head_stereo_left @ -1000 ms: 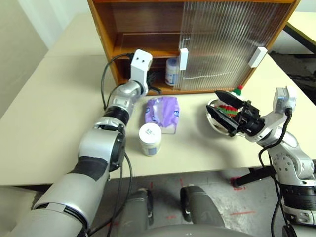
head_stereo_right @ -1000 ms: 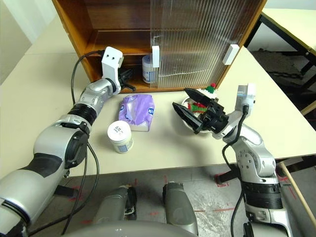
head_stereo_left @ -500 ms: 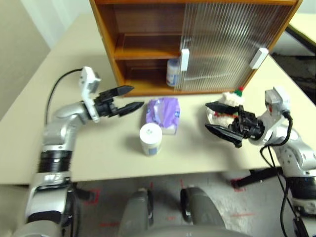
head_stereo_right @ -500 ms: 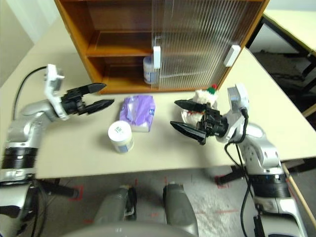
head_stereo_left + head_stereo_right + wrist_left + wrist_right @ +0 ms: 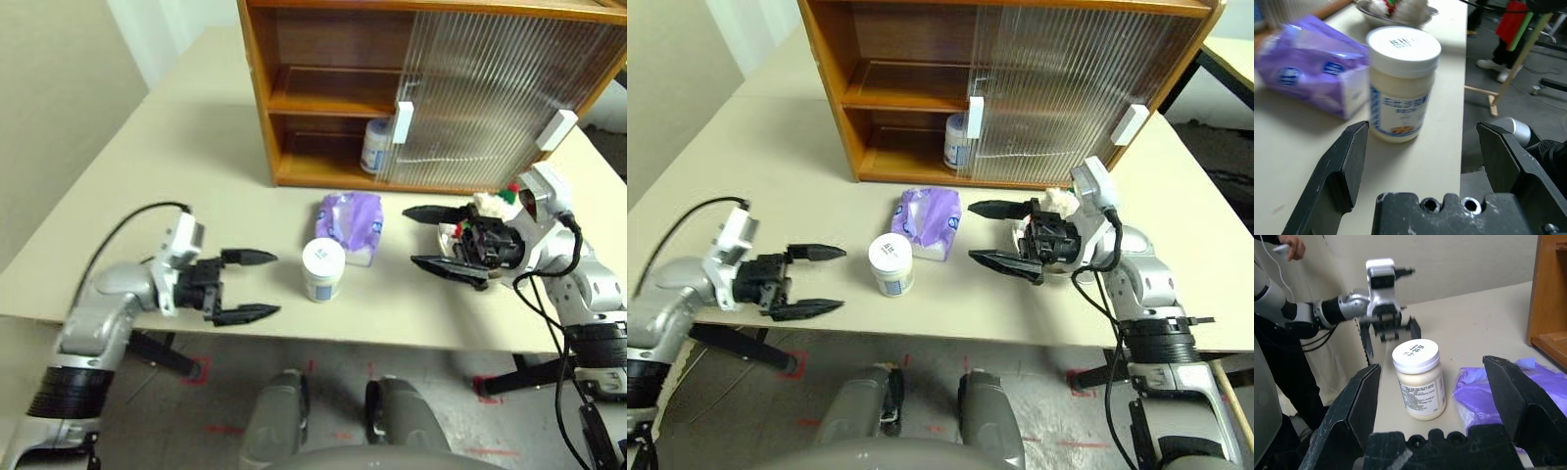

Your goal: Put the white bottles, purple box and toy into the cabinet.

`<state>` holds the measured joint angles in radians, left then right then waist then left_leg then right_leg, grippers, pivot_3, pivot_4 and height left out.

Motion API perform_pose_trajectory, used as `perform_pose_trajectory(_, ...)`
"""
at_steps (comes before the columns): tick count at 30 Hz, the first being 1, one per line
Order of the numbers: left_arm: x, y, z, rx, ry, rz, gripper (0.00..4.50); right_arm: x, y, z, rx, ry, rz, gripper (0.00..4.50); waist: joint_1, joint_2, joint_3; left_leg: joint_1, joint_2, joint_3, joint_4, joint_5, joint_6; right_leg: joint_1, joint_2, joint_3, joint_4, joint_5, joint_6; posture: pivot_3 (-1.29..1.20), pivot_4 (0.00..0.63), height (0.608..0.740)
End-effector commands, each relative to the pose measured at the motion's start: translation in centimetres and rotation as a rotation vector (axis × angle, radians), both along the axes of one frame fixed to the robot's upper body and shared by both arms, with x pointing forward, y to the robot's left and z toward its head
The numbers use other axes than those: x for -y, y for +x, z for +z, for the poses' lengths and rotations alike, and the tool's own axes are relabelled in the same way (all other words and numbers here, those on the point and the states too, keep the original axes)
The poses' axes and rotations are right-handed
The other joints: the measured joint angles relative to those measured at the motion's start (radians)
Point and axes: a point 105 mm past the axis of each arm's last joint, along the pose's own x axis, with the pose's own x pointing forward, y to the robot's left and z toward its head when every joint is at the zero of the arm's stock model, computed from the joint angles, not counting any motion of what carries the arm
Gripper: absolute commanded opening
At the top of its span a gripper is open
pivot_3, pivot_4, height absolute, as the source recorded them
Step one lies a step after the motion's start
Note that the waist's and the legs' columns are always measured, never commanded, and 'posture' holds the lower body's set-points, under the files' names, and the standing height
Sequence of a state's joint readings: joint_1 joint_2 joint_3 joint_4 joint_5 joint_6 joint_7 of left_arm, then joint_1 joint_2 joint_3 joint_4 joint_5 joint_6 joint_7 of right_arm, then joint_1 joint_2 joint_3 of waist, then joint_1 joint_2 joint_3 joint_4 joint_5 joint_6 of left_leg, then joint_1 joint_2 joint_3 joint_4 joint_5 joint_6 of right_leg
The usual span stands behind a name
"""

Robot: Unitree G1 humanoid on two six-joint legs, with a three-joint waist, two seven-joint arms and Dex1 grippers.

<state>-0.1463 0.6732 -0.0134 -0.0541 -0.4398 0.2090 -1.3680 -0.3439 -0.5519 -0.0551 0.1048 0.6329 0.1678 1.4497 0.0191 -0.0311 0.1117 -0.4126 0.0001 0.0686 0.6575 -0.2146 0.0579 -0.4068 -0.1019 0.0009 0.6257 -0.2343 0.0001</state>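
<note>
One white bottle (image 5: 323,269) stands on the table near the front edge. A second white bottle (image 5: 375,147) sits on the lower shelf of the cabinet (image 5: 294,88), by the door's edge. The purple box (image 5: 351,223) lies just behind the first bottle. To its right, the toy (image 5: 495,201) is partly hidden behind my right gripper (image 5: 409,235), which is open and points left toward the box. My left gripper (image 5: 276,284) is open at the near left. It points right at the table bottle (image 5: 1400,88), a short way from it.
The toy rests in a steel bowl (image 5: 1420,14). The cabinet's ribbed doors (image 5: 480,88) cover its right part, and the left bay stands open. The table's front edge (image 5: 294,333) runs just under my left gripper. A person (image 5: 1283,289) stands beyond the table's left side.
My left arm has drawn back from the cabinet's lower shelf to the near left of the table, leaving a bottle inside. My right gripper still points left. The camera has shifted.
</note>
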Motion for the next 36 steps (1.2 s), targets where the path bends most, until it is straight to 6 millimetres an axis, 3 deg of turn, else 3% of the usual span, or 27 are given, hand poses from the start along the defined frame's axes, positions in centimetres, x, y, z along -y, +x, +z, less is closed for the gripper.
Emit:
perform_pose_trajectory(1,1.1,0.9,-1.5,0.007,0.024,0.016,4.46,0.0,0.1,0.3,0.027,-0.005,-0.014,4.5,-0.001,0.003,-0.003,0.0,0.0,0.001,0.0,0.0,0.0,0.0,0.0,0.0,0.0,0.0,0.001,0.02,0.052,0.74)
perform_pose_trajectory(6,2.2,1.3,-4.0,0.034,0.105,-0.006,4.46,0.0,-0.2,0.0,0.024,-0.02,-0.04,4.5,-0.004,0.003,-0.008,0.0,0.0,0.003,0.001,0.001,0.001,0.001,0.001,0.001,0.0,0.001,0.003,-0.01,0.053,0.74)
perform_pose_trajectory(21,5.8,2.5,-5.9,0.005,0.037,0.013,4.46,0.1,-0.2,0.2,0.007,-0.014,-0.081,4.5,-0.002,0.005,-0.016,0.0,0.0,0.004,0.005,0.001,0.001,0.002,0.001,0.002,0.0,0.0,0.01,-0.01,0.045,0.74)
perform_pose_trajectory(24,6.2,2.2,-6.0,-0.007,0.022,-0.007,3.96,0.8,-0.2,-0.1,-0.007,-0.038,-0.088,4.5,-0.001,0.005,-0.017,0.0,-0.001,0.005,0.005,0.001,0.001,0.002,0.001,0.002,0.0,-0.002,0.012,0.0,0.043,0.74)
perform_pose_trajectory(26,6.2,2.1,-6.0,-0.011,0.011,-0.008,3.22,1.0,-0.1,0.1,-0.006,-0.036,-0.095,4.5,-0.002,0.005,-0.019,0.0,-0.001,0.005,0.005,0.001,0.001,0.002,0.0,0.002,0.0,-0.002,0.012,0.0,0.041,0.74)
perform_pose_trajectory(27,6.2,2.1,-5.9,-0.011,0.008,-0.008,3.07,1.0,0.0,0.1,-0.005,-0.034,-0.096,4.5,-0.002,0.004,-0.019,0.0,-0.001,0.005,0.005,0.001,0.001,0.002,0.0,0.002,0.0,-0.002,0.011,0.0,0.041,0.74)
perform_pose_trajectory(31,4.7,1.8,-5.2,-0.03,-0.002,-0.009,3.07,1.0,0.0,0.0,-0.005,-0.037,-0.105,4.5,-0.004,0.004,-0.02,0.0,-0.001,0.005,0.005,0.001,0.001,0.002,0.001,0.002,0.0,-0.002,0.011,-0.01,0.039,0.74)
perform_pose_trajectory(36,0.2,3.9,0.1,0.058,-0.059,0.099,3.07,1.0,-0.2,0.0,-0.01,-0.016,-0.115,4.5,-0.019,0.004,-0.02,-0.004,0.002,0.005,0.005,0.001,0.002,0.001,0.003,0.002,0.001,-0.001,0.012,0.0,0.041,0.74)
